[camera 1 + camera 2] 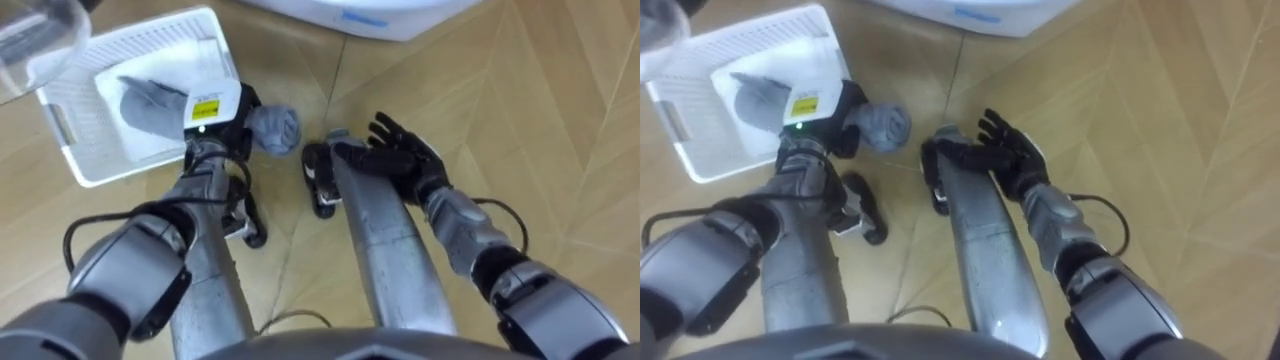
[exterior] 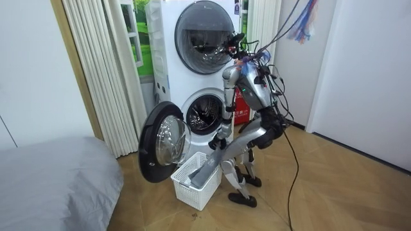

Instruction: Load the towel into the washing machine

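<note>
Starting closest in: holding the right hand [image 1: 400, 160] out low over the wooden floor [image 1: 530, 90], splaying its fingers [image 1: 385, 128] wide and gripping nothing at all. Reaching the left hand [image 1: 238, 112] down to the near edge of the white laundry basket [image 1: 140, 45] and, as far as can be made out, curling the fingers round a bunched end of the grey towel [image 1: 272, 128]. So, calling that a proper grab. Leaving the rest of the towel trailing back into the basket, with only the bunched end sitting outside the rim by the hand.

Over in the room view: standing with knees bent and leaning forward right beside the basket, facing the stacked machines. Further back, looking at the lower washing machine [image 2: 192, 96] with its round door [image 2: 160, 151] swung wide open, hanging just beside the basket.

Judging progress: having the grab pretty much sorted and the door open already, but not yet lifting the towel clear, carrying it across or stuffing it through the opening. Guessing roughly a third done, with the main bit left to do.
</note>
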Controlling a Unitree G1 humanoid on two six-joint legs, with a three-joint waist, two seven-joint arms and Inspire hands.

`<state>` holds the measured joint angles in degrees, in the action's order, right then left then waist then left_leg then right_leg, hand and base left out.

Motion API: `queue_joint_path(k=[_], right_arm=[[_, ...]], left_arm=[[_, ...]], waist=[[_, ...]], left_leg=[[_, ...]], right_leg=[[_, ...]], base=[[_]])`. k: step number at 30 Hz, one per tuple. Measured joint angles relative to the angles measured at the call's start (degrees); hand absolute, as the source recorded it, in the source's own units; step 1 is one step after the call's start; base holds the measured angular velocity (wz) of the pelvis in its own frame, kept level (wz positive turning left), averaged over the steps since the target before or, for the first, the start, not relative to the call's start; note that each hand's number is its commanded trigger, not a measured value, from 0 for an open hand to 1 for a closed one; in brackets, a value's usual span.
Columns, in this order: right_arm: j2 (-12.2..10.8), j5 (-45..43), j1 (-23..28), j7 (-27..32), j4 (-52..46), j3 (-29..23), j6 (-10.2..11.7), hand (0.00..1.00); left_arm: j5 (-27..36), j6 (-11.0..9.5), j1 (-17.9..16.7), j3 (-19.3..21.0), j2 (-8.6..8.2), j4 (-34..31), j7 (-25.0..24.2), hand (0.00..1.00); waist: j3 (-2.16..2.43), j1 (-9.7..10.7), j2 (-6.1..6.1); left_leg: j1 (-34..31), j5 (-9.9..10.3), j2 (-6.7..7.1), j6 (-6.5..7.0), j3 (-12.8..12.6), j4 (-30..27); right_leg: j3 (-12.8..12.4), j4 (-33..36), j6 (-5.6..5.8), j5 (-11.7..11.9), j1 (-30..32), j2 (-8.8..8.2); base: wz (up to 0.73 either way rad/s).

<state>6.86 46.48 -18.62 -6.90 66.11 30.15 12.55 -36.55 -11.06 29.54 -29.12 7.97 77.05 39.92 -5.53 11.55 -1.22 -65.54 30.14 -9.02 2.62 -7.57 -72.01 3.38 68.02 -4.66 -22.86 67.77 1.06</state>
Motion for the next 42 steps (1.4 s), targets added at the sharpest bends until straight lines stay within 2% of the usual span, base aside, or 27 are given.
queue_joint_path(k=[3, 5, 7, 10, 14, 18, 21, 23, 25, 27, 29, 31, 34, 38, 40, 42], right_arm=[[0.0, -6.2, 1.5, 1.5, 0.6, -0.5, 0.2, 0.0], [-0.1, -11.1, 1.7, 3.1, 1.2, -1.2, 0.1, 0.0], [0.1, -13.1, 1.8, 4.1, 2.9, -0.9, 0.1, 0.0], [0.5, -15.4, 2.5, 5.5, 4.2, -0.4, -0.2, 0.0], [0.7, -21.8, 2.1, 6.0, 5.0, -2.1, -0.2, 0.0], [0.6, -23.7, 2.1, 6.1, 5.0, -2.1, -0.3, 0.0], [0.6, -26.0, 1.3, 6.3, 4.8, -2.5, -0.5, 0.0], [0.6, -29.1, 1.1, 6.1, 4.8, -4.2, -1.0, 0.0], [0.4, -30.0, 0.7, 6.1, 4.7, -4.5, -1.4, 0.0], [0.4, -31.4, 0.5, 5.9, 4.0, -4.5, -1.4, 0.0], [0.5, -31.7, 0.5, 5.4, 2.7, -4.6, -1.6, 0.0], [0.5, -32.0, 0.2, 4.7, 2.7, -4.7, -1.7, 0.0], [0.5, -33.3, 0.0, 4.2, 2.6, -5.1, -2.0, 0.0], [0.7, -34.2, 0.0, 4.0, 2.6, -5.7, -2.1, 0.0], [0.6, -34.2, 0.3, 3.5, 2.6, -6.8, -2.1, 0.0], [0.5, -34.4, 0.7, 3.5, 2.4, -7.0, -2.1, 0.0]], left_arm=[[-0.1, -1.1, -0.8, 2.3, 0.47, 0.0, 2.7, 1.0], [0.1, -2.3, -0.8, 4.3, 1.73, -0.3, 4.9, 1.0], [1.0, -3.1, -0.8, 4.5, 2.87, -0.6, 6.2, 1.0], [2.3, -4.2, -0.7, 5.6, 3.87, -2.7, 8.0, 1.0], [4.3, -6.8, -1.5, 7.3, 3.2, -5.0, 7.9, 1.0], [10.9, -6.8, -3.1, 7.6, 1.77, -11.6, 7.4, 1.0], [16.3, -7.0, -3.5, 7.0, 0.97, -17.2, 5.4, 1.0], [20.4, -7.1, -5.2, 6.9, -0.27, -23.2, 2.1, 1.0], [24.1, -7.2, -6.3, 5.8, -1.16, -25.3, -1.1, 1.0], [29.8, -7.2, -7.1, 4.1, -1.34, -27.1, -5.0, 1.0], [38.6, -7.2, -7.7, 2.3, -1.71, -28.5, -10.6, 1.0], [44.6, -7.2, -8.8, 1.9, -1.7, -28.5, -15.9, 1.0], [54.3, -7.2, -11.2, 1.1, -1.18, -29.8, -24.2, 1.0], [66.2, -5.9, -12.1, -0.9, -0.91, -30.4, -34.6, 1.0], [68.8, -5.8, -12.3, -0.9, -0.92, -30.4, -38.9, 1.0], [70.4, -5.2, -12.7, -0.9, -0.69, -30.4, -42.7, 1.0]], waist=[[0.02, -0.7, 0.05], [0.03, -1.1, 0.08], [0.06, -1.5, 0.1], [0.15, -2.9, 0.43], [0.17, -4.4, 0.51], [0.13, -5.6, 0.78], [0.36, -6.8, 1.24], [0.65, -7.5, 1.7], [1.08, -8.3, 2.24], [1.24, -8.6, 2.42], [1.49, -9.2, 2.43], [1.59, -9.7, 2.52], [2.01, -9.8, 2.32], [2.08, -9.8, 2.41], [2.15, -9.9, 2.35], [2.53, -9.9, 2.31]], left_leg=[[5.7, -2.2, 1.1, -0.13, -0.3, 6.3], [9.7, -3.7, 1.94, -0.1, -0.4, 10.9], [12.9, -4.7, 2.76, -0.23, -0.4, 14.2], [17.0, -5.5, 2.81, -0.4, -0.2, 17.6], [19.3, -5.9, 2.81, -0.46, -0.3, 20.2], [20.2, -6.3, 2.64, -0.53, -0.1, 21.0], [20.5, -6.8, 2.89, -0.37, 0.0, 21.7], [21.5, -8.1, 3.98, -0.05, 0.0, 23.5], [22.5, -8.7, 4.39, -0.05, 0.0, 24.6], [23.3, -9.5, 5.04, 0.14, -0.2, 25.8], [24.3, -11.0, 5.98, 0.21, -0.2, 28.2], [25.2, -11.6, 5.88, 0.14, -0.2, 29.3], [25.8, -12.9, 6.04, 0.21, -0.3, 31.4], [26.3, -13.7, 6.12, 0.4, -0.3, 32.5], [26.5, -13.7, 6.1, 0.42, -0.3, 32.7], [26.6, -13.7, 6.08, 0.42, -0.3, 33.0]], right_leg=[[0.0, -5.7, 0.35, 1.2, -5.8, -0.71], [0.2, -9.7, 0.59, 2.0, -10.0, -1.3], [0.5, -12.5, 0.71, 2.4, -13.3, -1.75], [1.7, -16.2, 0.75, 2.9, -17.8, -2.11], [2.1, -18.8, 1.01, 3.6, -20.3, -2.11], [3.0, -20.4, 0.91, 3.9, -21.7, -2.11], [3.6, -21.0, 0.82, 4.2, -22.3, -2.56], [4.3, -21.7, 0.94, 4.7, -23.1, -3.81], [4.4, -22.5, 0.99, 5.1, -24.0, -4.09], [4.4, -23.0, 0.98, 5.2, -24.6, -4.71], [4.5, -24.3, 1.05, 6.1, -25.2, -5.37], [4.6, -25.7, 0.96, 6.9, -26.3, -5.15], [4.6, -27.7, 1.03, 8.2, -26.9, -5.01], [4.6, -29.2, 1.18, 9.1, -27.5, -4.91], [4.6, -29.4, 1.23, 9.3, -27.8, -4.88], [4.6, -29.9, 1.3, 9.4, -27.9, -4.8]], base=[[0.18], [0.23], [0.17], [0.11], [0.01], [0.04], [0.08], [0.17], [0.12], [0.11], [0.13], [0.0], [0.0], [0.0], [0.0], [-0.02]])
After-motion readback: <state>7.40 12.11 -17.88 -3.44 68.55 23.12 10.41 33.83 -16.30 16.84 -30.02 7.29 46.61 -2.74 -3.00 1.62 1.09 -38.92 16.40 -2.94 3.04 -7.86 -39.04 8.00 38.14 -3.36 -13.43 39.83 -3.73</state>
